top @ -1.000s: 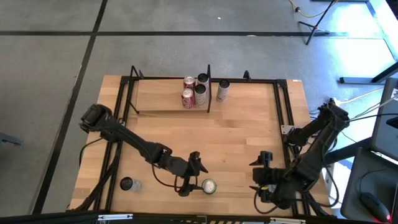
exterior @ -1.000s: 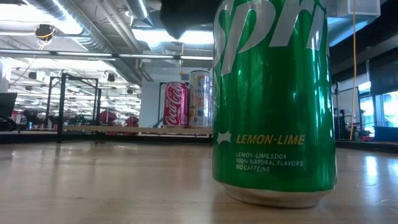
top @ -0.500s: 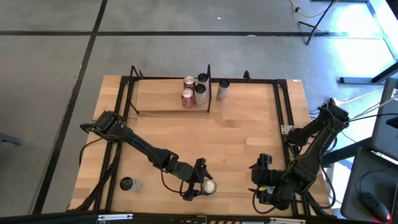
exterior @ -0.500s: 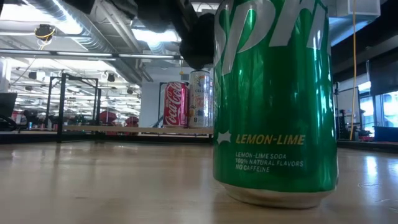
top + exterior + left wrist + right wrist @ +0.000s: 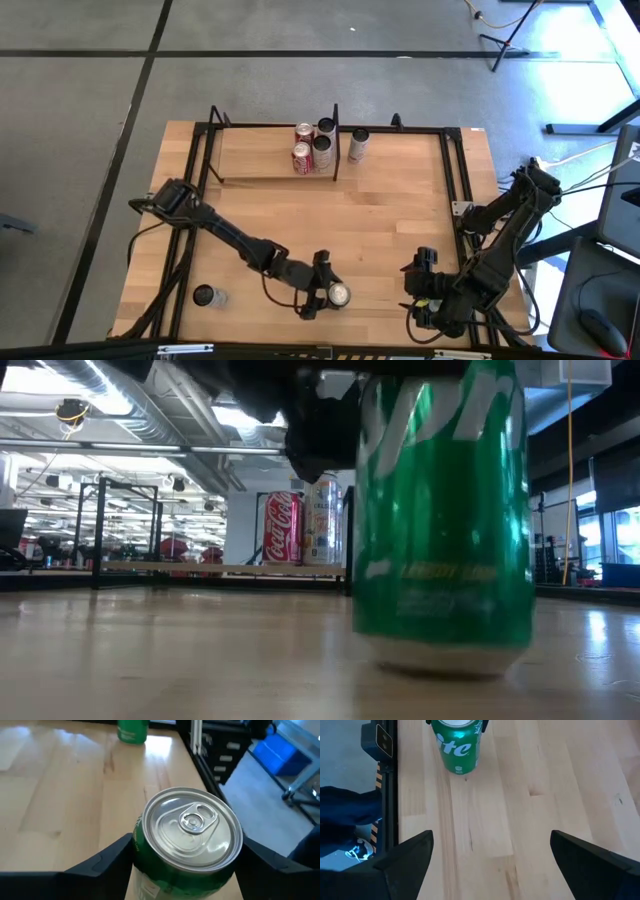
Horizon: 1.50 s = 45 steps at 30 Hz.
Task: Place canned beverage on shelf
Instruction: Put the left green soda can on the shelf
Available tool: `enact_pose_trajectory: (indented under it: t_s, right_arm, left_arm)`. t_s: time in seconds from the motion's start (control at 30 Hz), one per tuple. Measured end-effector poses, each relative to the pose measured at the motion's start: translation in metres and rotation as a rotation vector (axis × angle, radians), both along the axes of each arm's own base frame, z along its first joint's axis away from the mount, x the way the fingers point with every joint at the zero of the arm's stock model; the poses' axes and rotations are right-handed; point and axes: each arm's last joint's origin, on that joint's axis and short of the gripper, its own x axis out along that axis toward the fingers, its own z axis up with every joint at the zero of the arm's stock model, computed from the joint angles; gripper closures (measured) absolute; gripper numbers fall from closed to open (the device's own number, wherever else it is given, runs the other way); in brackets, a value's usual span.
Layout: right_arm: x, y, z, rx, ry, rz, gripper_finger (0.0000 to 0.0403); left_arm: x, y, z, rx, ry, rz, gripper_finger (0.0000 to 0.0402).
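Left gripper (image 5: 322, 287) has closed its jaws on the can (image 5: 187, 837) near the bench's front edge; shelving follows.

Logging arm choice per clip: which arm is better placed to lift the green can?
Left. The left gripper already straddles the green Sprite can, one finger on each side. The right gripper waits, open, well off to the side.

Wooden tabletop (image 5: 380, 215), grey floor (image 5: 300, 80) — blue bin (image 5: 280, 755) beyond
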Motion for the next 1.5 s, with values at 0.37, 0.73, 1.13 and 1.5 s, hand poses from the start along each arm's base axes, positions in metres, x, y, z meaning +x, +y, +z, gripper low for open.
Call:
enact_pose_trajectory:
  t_s: [0.37, 0.73, 1.13, 1.5]
  right_arm:
    - [-0.006, -0.016, 0.018, 0.014, -0.055, -0.024, 0.0015]
    - [0.003, -0.086, 0.054, -0.044, -0.141, -0.092, 0.0015]
    - [0.024, -0.166, 0.069, -0.082, -0.155, -0.263, 0.0015]
    - [0.039, -0.192, 0.076, 0.011, -0.251, -0.376, 0.0015]
  left_arm:
    - [-0.026, 0.039, 0.090, 0.009, 0.004, 0.143, 0.0144]
    - [-0.108, 0.120, 0.169, 0.108, 0.090, 0.382, 0.0144]
    - [-0.176, 0.225, 0.175, 0.296, 0.277, 0.491, 0.0144]
    - [-0.199, 0.333, 0.124, 0.248, 0.160, 0.476, 0.0144]
